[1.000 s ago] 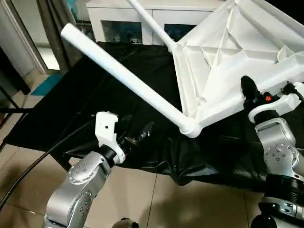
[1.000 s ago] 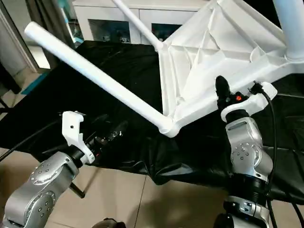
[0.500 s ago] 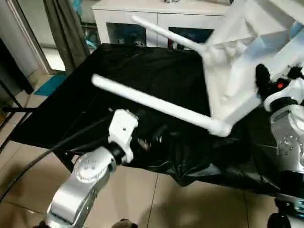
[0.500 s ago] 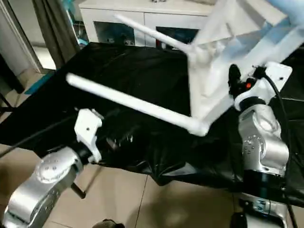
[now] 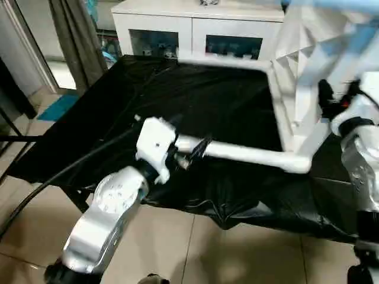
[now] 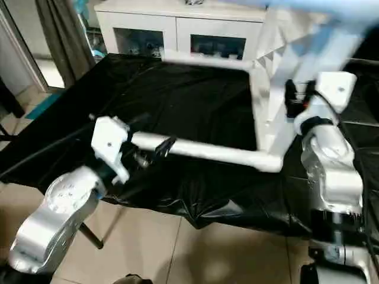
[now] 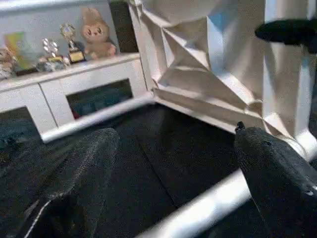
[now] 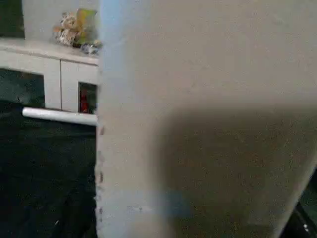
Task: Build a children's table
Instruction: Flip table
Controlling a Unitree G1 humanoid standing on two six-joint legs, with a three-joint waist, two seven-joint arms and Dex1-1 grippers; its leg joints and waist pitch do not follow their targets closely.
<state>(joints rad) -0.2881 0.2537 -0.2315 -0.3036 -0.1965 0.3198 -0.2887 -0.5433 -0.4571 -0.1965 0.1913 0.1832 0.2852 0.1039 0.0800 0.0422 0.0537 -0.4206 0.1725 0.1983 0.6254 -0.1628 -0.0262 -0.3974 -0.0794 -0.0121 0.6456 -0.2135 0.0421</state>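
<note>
Children's table [image 5: 299,89] stands tipped on its side at our two o'clock, on the black-draped table [image 5: 118,112]. At twelve o'clock our left gripper [image 5: 190,152], jaws apart, straddles its near leg [image 5: 249,155]; our right gripper [image 5: 331,100] clamps the top's edge. We judge it light, stiff, slick plastic, best held by legs or rim. No writing legible.
</note>
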